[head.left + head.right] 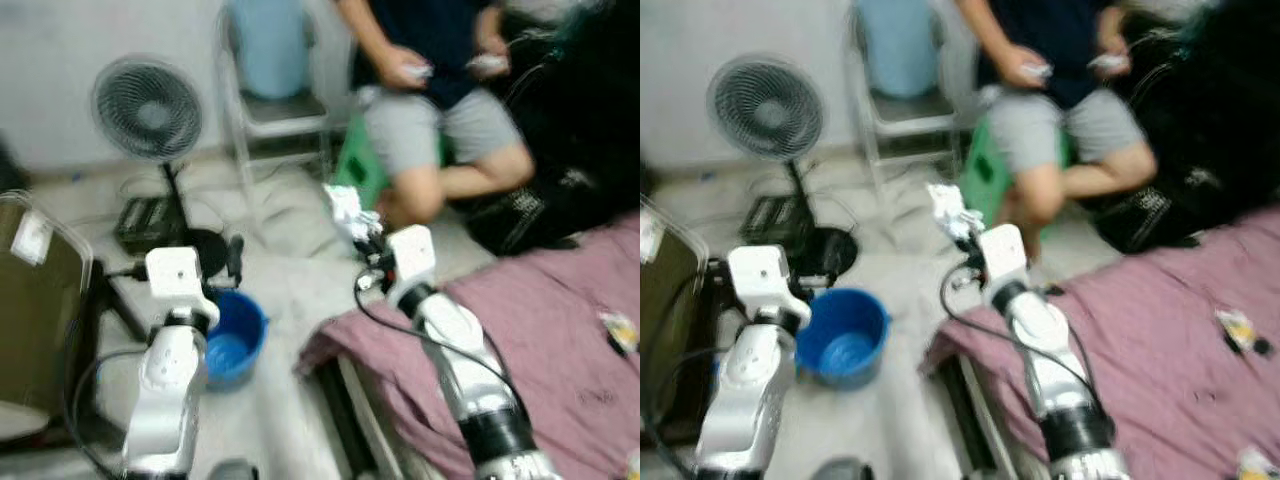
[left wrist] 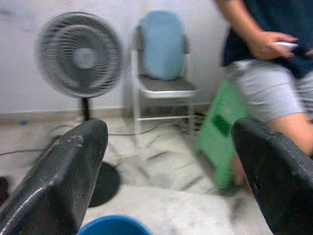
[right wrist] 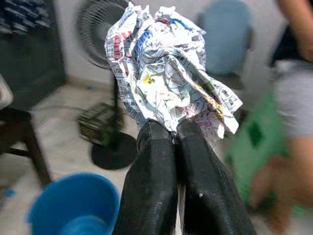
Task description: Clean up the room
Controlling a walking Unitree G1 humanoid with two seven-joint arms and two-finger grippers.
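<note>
A two-armed robot stands at the corner of a bed [image 1: 560, 330] draped in a mauve sheet, its right gripper [image 3: 171, 134] raised over the open floor, the two black fingers pressed together on a crumpled wad of printed paper [image 3: 168, 73]. The wad is held in the air beside the bed's corner, above pale marble floor [image 1: 290, 290] and to the right of the one blue bucket [image 1: 232, 335]. The bucket stands on the floor just beside the left arm; its inside looks blue and bare, though blur hides detail. The left gripper [image 2: 171, 171] is held over the bucket's rim, fingers [image 2: 63, 176] spread wide apart with nothing between them. Between bucket and bed runs a strip of clear floor. Beyond it stand one pedestal fan [image 1: 147, 110], one white folding chair [image 1: 275, 100] carrying a light-blue cushion, and a green stool [image 1: 360, 170] on which a person [image 1: 440, 90] in grey shorts sits holding a small device. Two small scraps [image 1: 618, 328] lie on the sheet near the bed's far right side. A brown bin [image 1: 40, 300] sits at the left edge.
</note>
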